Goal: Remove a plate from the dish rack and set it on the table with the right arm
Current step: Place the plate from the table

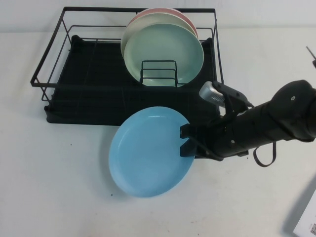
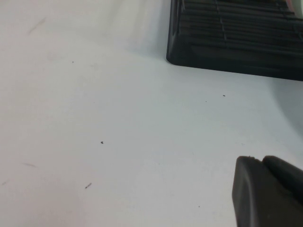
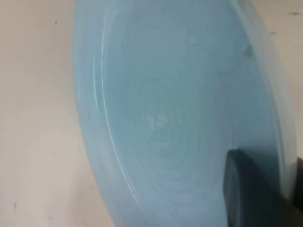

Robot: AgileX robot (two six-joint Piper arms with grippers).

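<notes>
— Sky-blue plate (image 1: pixel 148 153): where?
— Tilted over the white table (image 1: pixel 59 197), just in front of the dish rack (image 1: pixel 74 98).
— Right gripper (image 1: pixel 186 140)?
— Clamped on its rim.
— Left gripper (image 2: pixel 270 194)?
— Low over table; can't tell.

The table (image 1: pixel 59 197) is a broad, plain white surface with a few small dark specks. The dish rack (image 1: pixel 89 94) stands directly on it at the far side, its black tray base flat on the white top. In front of the dish rack's near edge, a white object (image 1: pixel 308 222) lies at the table's right corner.
</notes>
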